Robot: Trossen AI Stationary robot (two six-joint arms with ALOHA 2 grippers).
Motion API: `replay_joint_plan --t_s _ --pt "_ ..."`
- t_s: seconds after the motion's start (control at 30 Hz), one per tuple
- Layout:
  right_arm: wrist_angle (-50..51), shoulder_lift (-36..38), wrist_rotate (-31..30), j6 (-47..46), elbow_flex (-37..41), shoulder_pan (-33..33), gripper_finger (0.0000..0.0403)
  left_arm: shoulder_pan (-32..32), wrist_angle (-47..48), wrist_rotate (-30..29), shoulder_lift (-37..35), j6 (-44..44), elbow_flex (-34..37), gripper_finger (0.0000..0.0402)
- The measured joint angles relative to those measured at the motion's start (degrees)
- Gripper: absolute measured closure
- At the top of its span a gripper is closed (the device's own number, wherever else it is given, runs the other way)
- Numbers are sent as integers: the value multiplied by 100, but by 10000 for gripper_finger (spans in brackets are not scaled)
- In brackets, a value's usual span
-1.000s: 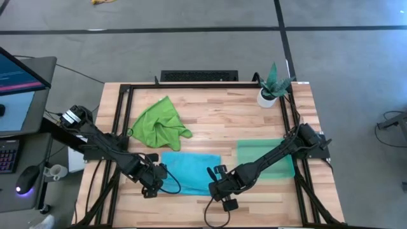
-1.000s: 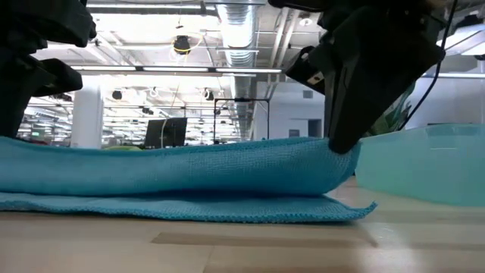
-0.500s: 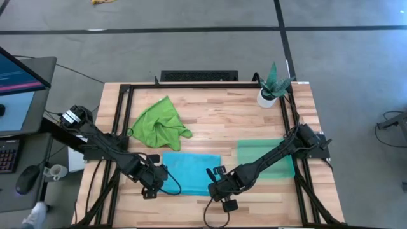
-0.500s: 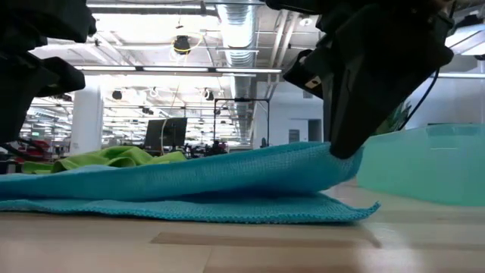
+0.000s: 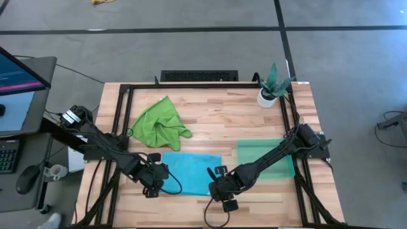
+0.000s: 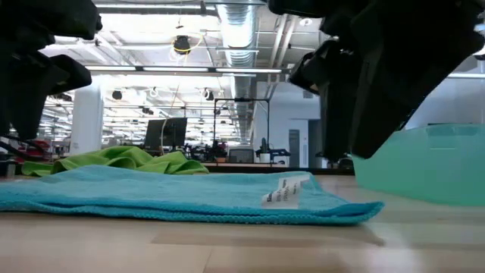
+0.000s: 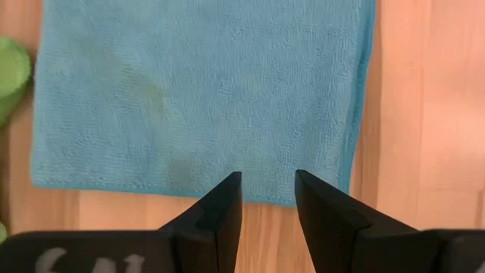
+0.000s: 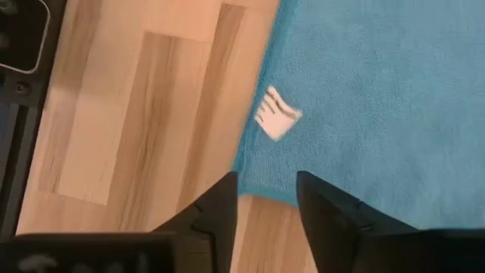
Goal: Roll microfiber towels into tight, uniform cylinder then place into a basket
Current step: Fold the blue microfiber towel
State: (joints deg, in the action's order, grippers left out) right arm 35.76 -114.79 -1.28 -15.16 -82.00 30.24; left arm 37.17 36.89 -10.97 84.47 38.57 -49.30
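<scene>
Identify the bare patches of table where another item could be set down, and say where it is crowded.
Bare wood lies between the green towel and the potted plant, and along the near edge. The near half is crowded: blue towel, basket, both arms.

A potted plant (image 5: 273,86) stands at the wooden table's (image 5: 219,124) far right corner, a monitor (image 5: 19,70) off its left side
</scene>
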Motion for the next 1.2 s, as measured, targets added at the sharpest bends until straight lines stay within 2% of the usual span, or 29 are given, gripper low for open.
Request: replay_joint_plan --t_s 0.13,0.27,0.5,0.73,0.93,1.03,1.2 --pt "527 224 -9 -139 0 -65 230 -40 -242 -330 -2 -45 0 287" --pt "956 454 -82 -80 0 -134 239 -242 -657 -535 -2 -271 0 287" --pt "1385 908 -872 298 0 -151 270 -947 -1644 -613 -2 -1140 0 287" --pt "1436 1155 -1113 322 13 -151 290 -1578 -2466 83 -2 -2218 0 287" --pt "810 1153 -1167 104 641 -236 292 -1746 -3002 266 50 -2789 0 287" --pt "503 1151 -1070 -245 888 -323 292 -1761 -3249 337 340 -3015 2 287" --pt "289 1231 -1069 -439 896 -338 291 -1878 -3697 814 1092 -3325 2 287"
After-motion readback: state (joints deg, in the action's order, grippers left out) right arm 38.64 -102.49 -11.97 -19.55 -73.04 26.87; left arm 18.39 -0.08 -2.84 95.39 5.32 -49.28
